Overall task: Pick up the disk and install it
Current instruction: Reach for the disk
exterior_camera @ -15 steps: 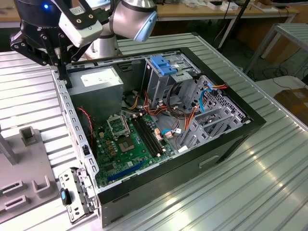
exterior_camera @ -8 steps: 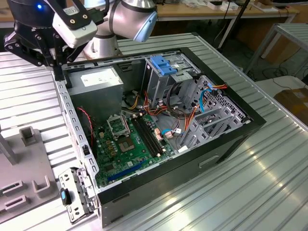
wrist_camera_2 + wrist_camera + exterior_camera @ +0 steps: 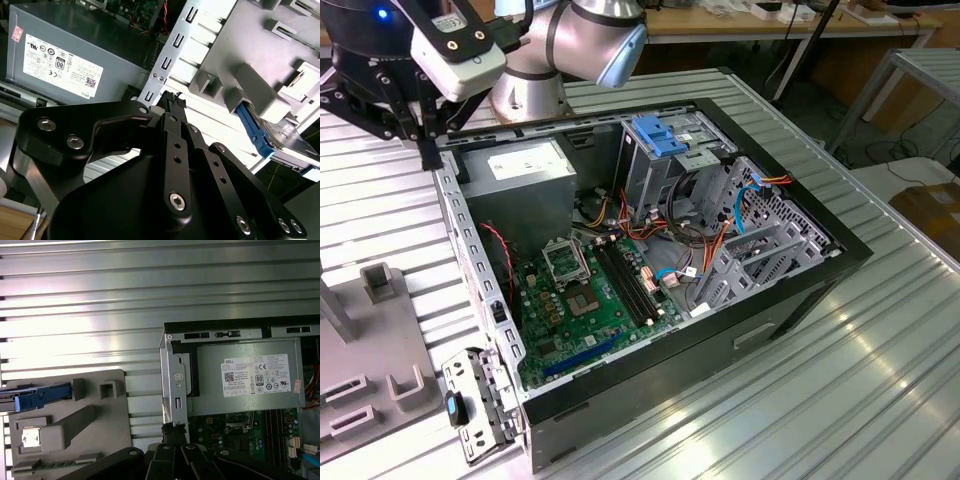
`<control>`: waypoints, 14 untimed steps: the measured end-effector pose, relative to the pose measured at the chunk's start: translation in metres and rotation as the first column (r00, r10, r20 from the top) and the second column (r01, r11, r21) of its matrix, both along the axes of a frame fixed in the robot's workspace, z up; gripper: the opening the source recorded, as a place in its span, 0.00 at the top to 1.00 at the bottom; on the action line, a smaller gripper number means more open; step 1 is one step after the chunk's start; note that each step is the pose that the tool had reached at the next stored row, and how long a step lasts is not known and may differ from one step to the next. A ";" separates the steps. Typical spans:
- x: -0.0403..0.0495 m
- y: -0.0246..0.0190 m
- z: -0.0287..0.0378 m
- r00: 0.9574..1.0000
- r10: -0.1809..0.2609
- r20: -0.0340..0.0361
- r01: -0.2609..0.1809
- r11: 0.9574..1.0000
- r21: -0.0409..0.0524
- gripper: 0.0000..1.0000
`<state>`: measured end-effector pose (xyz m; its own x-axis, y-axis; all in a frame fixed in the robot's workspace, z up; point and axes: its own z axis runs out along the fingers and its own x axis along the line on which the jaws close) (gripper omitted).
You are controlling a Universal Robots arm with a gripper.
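Over the computer case's (image 3: pixel 173 371) corner rim: fingertips (image 3: pixel 174 429) pressed together, holding nothing; gripper (image 3: pixel 171 98) beside the case's power supply (image 3: pixel 245 375). Outside the case, on the grey fixture (image 3: pixel 100 425): the disk (image 3: pixel 40 396), blue rail showing, well apart from the gripper.

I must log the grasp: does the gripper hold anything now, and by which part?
Nothing is held. The gripper is shut and empty; the disk lies apart on the grey holder.
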<state>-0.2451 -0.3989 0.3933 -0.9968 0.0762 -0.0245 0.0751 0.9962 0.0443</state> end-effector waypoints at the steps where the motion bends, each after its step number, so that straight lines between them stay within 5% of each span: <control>1: -0.0011 0.0000 0.0000 1.000 0.000 0.000 0.000 1.000 0.000 0.89; 14: -0.0151 0.0000 0.0000 1.000 0.000 0.000 0.000 1.000 0.000 0.89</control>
<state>-0.2602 -0.3989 0.3933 -0.9968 0.0762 -0.0244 0.0751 0.9962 0.0444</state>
